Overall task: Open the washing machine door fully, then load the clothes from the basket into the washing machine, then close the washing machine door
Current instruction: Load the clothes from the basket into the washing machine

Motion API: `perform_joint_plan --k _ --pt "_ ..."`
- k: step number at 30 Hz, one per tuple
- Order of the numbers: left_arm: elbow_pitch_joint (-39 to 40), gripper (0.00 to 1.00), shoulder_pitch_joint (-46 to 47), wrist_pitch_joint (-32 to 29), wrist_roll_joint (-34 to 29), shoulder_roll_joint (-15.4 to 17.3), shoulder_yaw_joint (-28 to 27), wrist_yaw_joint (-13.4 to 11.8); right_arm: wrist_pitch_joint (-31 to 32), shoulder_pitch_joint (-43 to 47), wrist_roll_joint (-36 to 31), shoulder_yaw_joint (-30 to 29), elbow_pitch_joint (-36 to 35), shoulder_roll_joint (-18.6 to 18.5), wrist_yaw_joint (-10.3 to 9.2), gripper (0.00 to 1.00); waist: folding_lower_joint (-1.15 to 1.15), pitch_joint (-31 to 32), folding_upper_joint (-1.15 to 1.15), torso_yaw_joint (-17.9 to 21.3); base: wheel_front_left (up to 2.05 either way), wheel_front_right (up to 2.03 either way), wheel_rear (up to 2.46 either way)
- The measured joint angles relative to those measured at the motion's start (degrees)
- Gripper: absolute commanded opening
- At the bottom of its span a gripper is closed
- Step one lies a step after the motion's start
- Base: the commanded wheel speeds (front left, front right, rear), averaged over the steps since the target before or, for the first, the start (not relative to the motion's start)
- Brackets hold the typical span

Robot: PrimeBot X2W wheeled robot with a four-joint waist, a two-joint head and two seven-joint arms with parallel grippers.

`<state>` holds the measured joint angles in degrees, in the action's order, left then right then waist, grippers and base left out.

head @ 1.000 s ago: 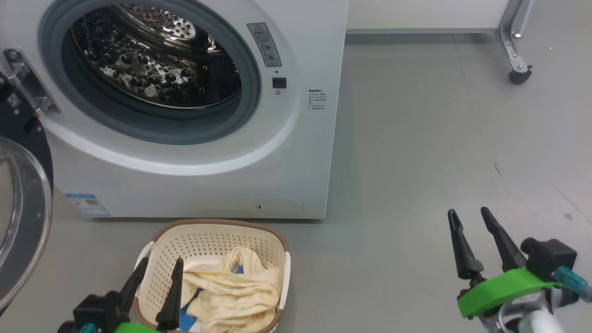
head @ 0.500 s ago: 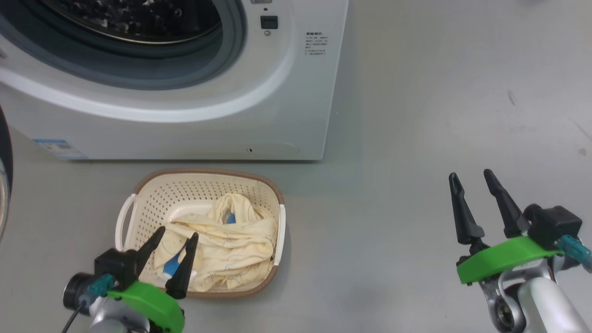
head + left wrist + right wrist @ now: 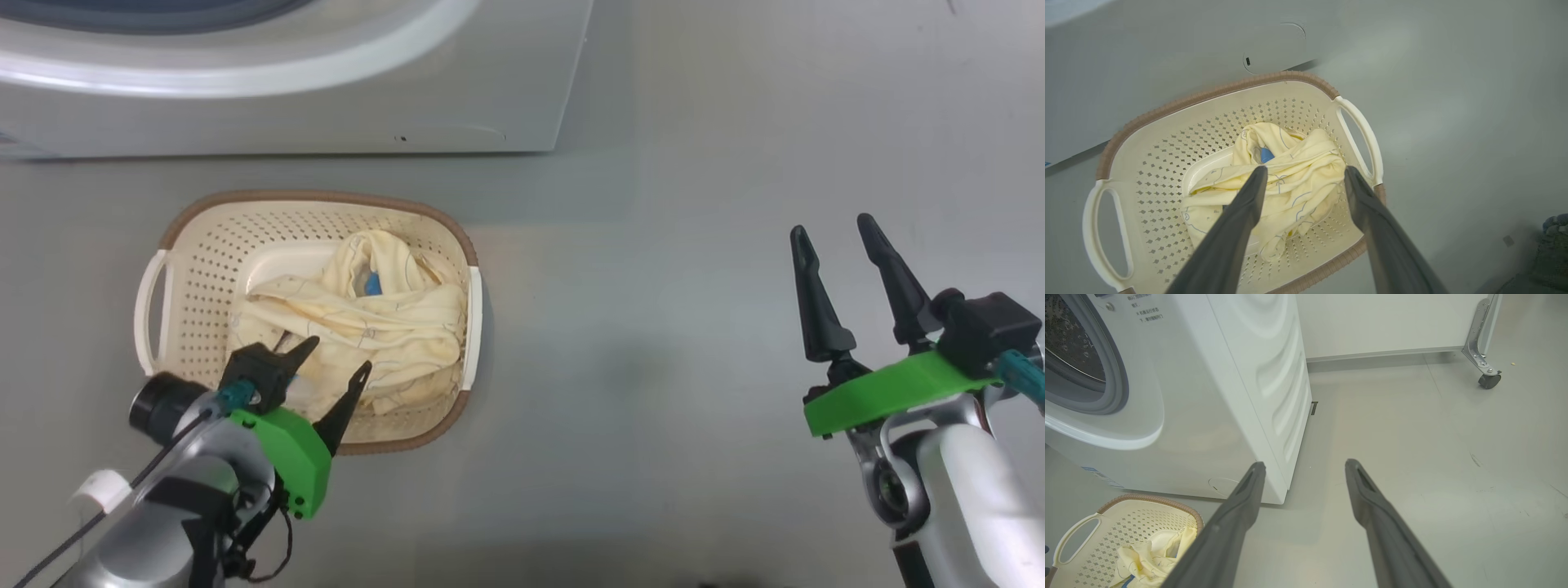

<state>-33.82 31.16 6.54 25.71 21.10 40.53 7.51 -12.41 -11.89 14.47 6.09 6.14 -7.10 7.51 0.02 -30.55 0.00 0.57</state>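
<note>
Clothes [image 3: 367,327] lie crumpled in the basket [image 3: 310,197] on the floor near the washing machine [image 3: 326,114], soft, light and floppy, best pinched at the raised middle fold, where the left claw [image 3: 340,355] hovers spread apart, the right claw [image 3: 829,225] likewise spread, far right.

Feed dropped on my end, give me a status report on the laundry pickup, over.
Left gripper open, above the clothes in the basket, no grip yet. Right gripper open, empty, over the floor. Nothing between left gripper and clothes.
</note>
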Motion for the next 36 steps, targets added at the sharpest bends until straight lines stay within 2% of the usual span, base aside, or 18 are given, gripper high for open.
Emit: perform_joint_plan --k 6,10,14,19,22,27,36 --pt "-6.2 1.0 8.0 0.2 2.5 2.1 10.0 0.0 0.4 -0.3 -1.0 -0.5 -1.7 0.0 0.0 1.0 0.0 -5.7 0.0 1.4 0.0 0.0 0.0" --pt "-10.7 1.0 13.7 0.1 2.9 2.5 16.3 0.0 0.4 -0.8 -1.5 -0.6 -2.7 0.0 0.0 1.0 -0.01 -9.0 0.0 2.4 0.0 0.0 0.0" --pt "-13.8 1.0 18.4 -0.4 6.0 2.5 21.3 0.0 0.4 -2.8 -1.5 -0.4 -3.1 0.2 0.0 1.0 -0.01 -12.0 0.0 3.5 0.0 0.0 0.0" --pt "-14.3 1.0 22.7 -3.2 11.7 3.1 27.2 0.0 0.4 -4.0 -2.1 0.2 -3.2 0.4 0.0 1.0 -0.01 -15.1 0.0 4.9 0.0 0.0 0.0" --pt "-14.2 1.0 25.3 -4.5 13.0 4.2 31.7 0.0 0.3 -4.1 -2.1 0.1 -3.2 0.4 0.0 1.0 -0.01 -16.8 0.0 5.7 0.0 0.0 0.0" --pt "-15.0 1.0 28.0 -6.8 11.3 4.9 33.7 0.0 0.3 -4.7 -2.1 0.1 -3.2 0.5 0.0 1.0 -0.01 -19.0 0.0 6.7 0.0 0.0 0.0" --pt "-17.4 1.0 29.0 -9.0 9.1 2.9 33.8 0.0 0.3 -6.4 -2.1 1.1 -3.3 0.9 0.0 1.0 -0.01 -22.0 0.0 7.5 0.0 0.0 0.0"
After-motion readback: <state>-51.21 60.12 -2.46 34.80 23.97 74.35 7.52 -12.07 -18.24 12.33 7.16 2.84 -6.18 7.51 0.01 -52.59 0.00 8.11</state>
